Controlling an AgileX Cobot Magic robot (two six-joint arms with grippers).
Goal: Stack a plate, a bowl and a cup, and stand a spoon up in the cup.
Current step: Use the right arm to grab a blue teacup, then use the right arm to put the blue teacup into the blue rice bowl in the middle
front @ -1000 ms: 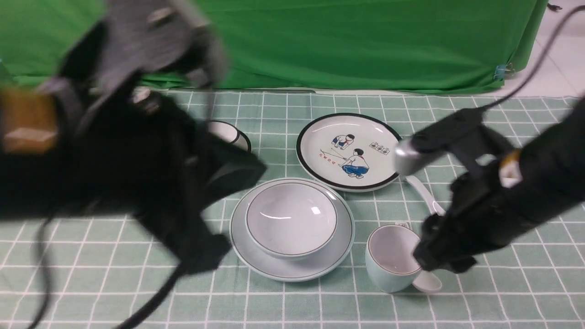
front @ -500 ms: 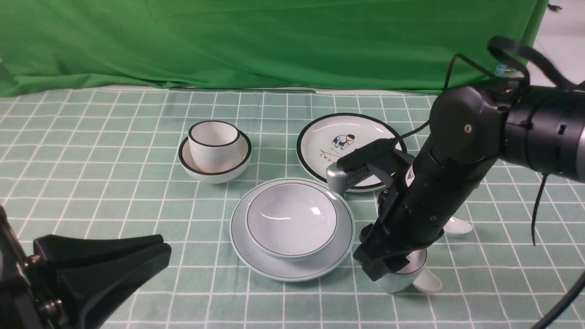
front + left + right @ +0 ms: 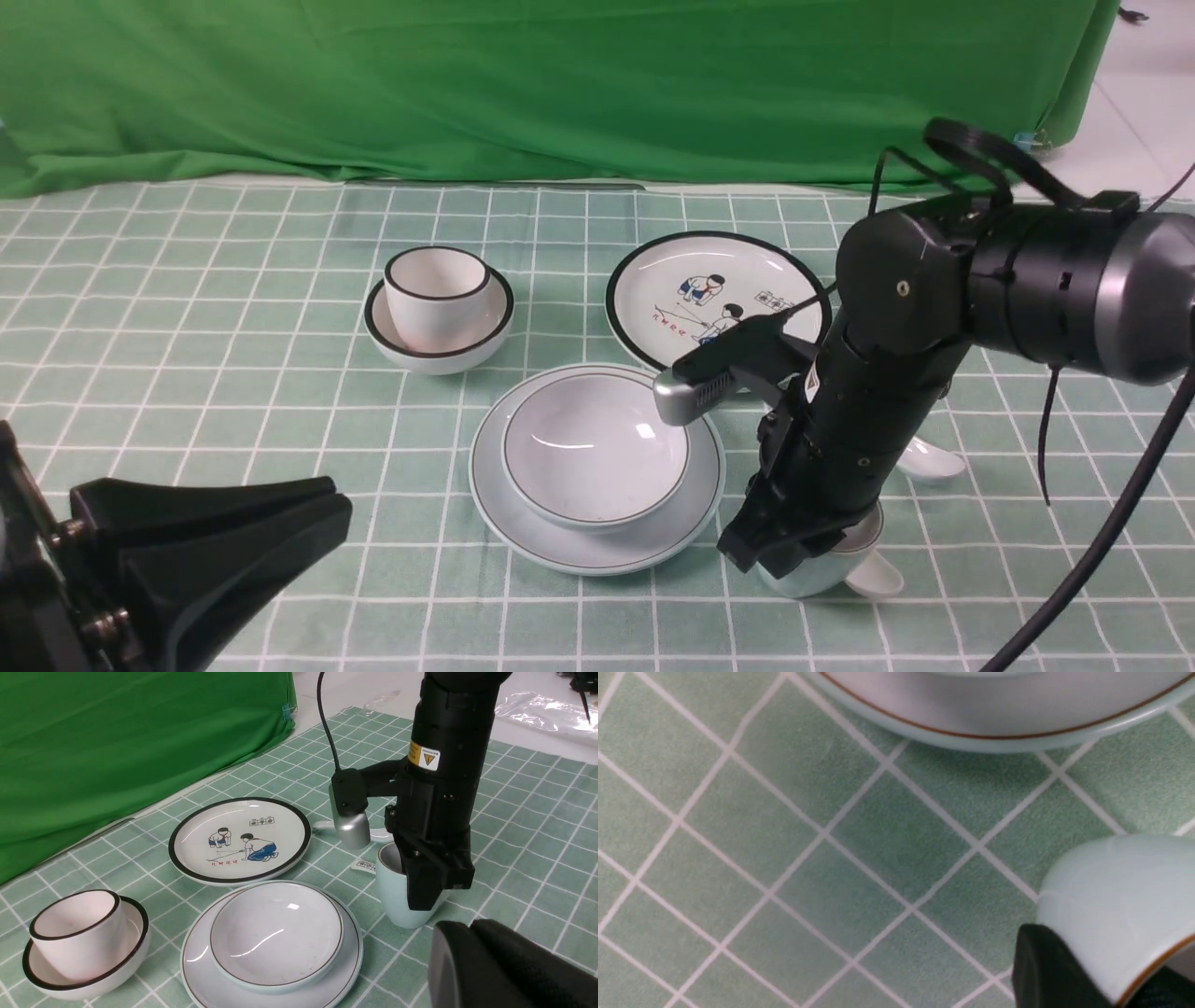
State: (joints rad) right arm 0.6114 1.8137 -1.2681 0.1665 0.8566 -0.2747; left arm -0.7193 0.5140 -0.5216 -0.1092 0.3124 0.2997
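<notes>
The right end effector [image 3: 794, 553] pinched the wall of the cup [image 3: 805, 583], 1 finger outside and 1 inside the rim (in the right wrist view the thin brown rim line ran between them). The cup stood upright on the counter [image 3: 187, 392], just right of the plate [image 3: 597, 558]. The bowl [image 3: 596, 453] sat centred on that plate. The spoon [image 3: 934, 463] lay flat on the counter, farther back than the cup. Its bowl end showed right of the right arm, and the rest was hidden. The left end effector [image 3: 329, 504] hung well above the counter at the near left, fingers pressed together, holding nothing.
</notes>
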